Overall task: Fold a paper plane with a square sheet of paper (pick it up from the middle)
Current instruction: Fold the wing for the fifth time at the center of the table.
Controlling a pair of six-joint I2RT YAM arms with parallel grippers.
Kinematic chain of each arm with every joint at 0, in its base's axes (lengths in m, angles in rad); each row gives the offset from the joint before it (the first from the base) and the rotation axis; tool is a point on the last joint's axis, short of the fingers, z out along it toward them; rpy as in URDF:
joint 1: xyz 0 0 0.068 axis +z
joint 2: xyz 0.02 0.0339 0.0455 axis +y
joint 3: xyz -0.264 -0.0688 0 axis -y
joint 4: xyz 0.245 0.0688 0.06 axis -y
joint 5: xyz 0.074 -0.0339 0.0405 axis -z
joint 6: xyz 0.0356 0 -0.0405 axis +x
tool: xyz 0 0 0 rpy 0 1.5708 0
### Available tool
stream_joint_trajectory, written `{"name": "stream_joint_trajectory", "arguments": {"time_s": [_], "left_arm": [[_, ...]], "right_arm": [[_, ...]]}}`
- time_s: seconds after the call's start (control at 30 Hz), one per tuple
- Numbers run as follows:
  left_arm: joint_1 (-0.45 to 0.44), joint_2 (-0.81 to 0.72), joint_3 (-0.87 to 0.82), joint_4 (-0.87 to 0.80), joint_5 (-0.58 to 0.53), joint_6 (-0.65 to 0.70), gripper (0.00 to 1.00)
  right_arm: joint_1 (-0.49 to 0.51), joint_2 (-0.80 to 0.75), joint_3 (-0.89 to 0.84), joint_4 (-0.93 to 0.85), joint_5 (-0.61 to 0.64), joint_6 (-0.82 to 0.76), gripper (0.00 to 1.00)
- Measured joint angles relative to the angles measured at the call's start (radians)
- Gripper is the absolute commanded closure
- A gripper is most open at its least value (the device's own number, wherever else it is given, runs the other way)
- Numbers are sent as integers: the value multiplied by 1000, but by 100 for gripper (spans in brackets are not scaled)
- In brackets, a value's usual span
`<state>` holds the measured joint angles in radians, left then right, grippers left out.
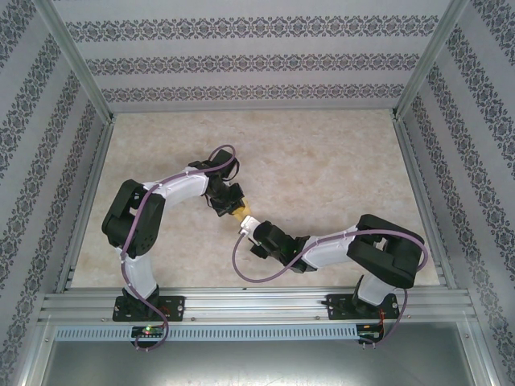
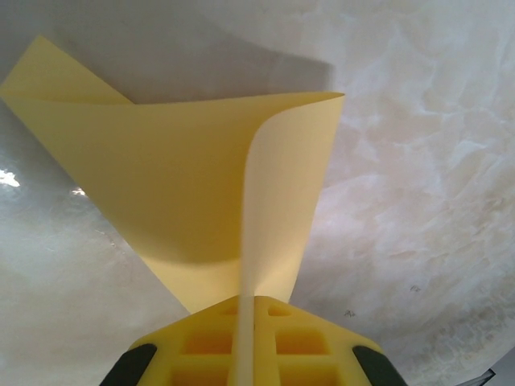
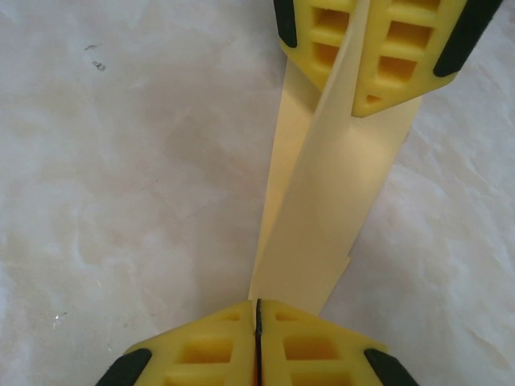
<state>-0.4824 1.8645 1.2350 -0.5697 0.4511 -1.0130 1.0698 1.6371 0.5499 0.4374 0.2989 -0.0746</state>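
Worktop: the pale, marbled worktop lies beneath both sets of fingers, which meet over its middle.
Left arm: the black-and-white left arm rises from its base and bends at the elbow. It then turns inward, so its wrist aims at the other arm's fingers.
Right arm: the matching right arm lies low and stretches across from its base. Its wrist is angled to face the left wrist head-on.
Sheet: the square sheet of thin yellow paper hangs between the two sets of fingers. Between them it narrows to a slightly twisted strip. Beyond the left fingers it opens into a broad, curling flap, with one corner pointing away. I cannot tell whether that corner touches the worktop.
Handling: the paper looks very light and limp, and it curls under its own weight. It would likely crease wherever it is pinched and tear if the two grips pull apart. The best hold seems to be a flat pinch near the middle, close to the intended crease, with the strip kept just taut.
Left fingers: the yellow, ribbed left fingers are pressed together on the sheet, which rises edge-on from between them.
Right fingers: the yellow right fingers are closed with no gap showing. The sheet's near end runs into their seam, so it appears pinched there.
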Motion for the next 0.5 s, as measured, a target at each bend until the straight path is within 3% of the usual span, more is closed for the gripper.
{"name": "stream_joint_trajectory", "arguments": {"time_s": [0.07, 0.23, 0.37, 0.5], "left_arm": [[0, 0, 0, -2, -2, 6, 80], [5, -9, 2, -43, -57, 41, 40], [33, -86, 2, -85, -136, 63, 27], [54, -209, -9, -102, -215, 82, 26]], "right_arm": [[0, 0, 0, -1, -1, 12, 94], [-21, 0, 7, -24, -70, 108, 96], [-64, 0, 23, -44, -171, 228, 96], [-106, 10, 33, -43, -275, 343, 96]]}}
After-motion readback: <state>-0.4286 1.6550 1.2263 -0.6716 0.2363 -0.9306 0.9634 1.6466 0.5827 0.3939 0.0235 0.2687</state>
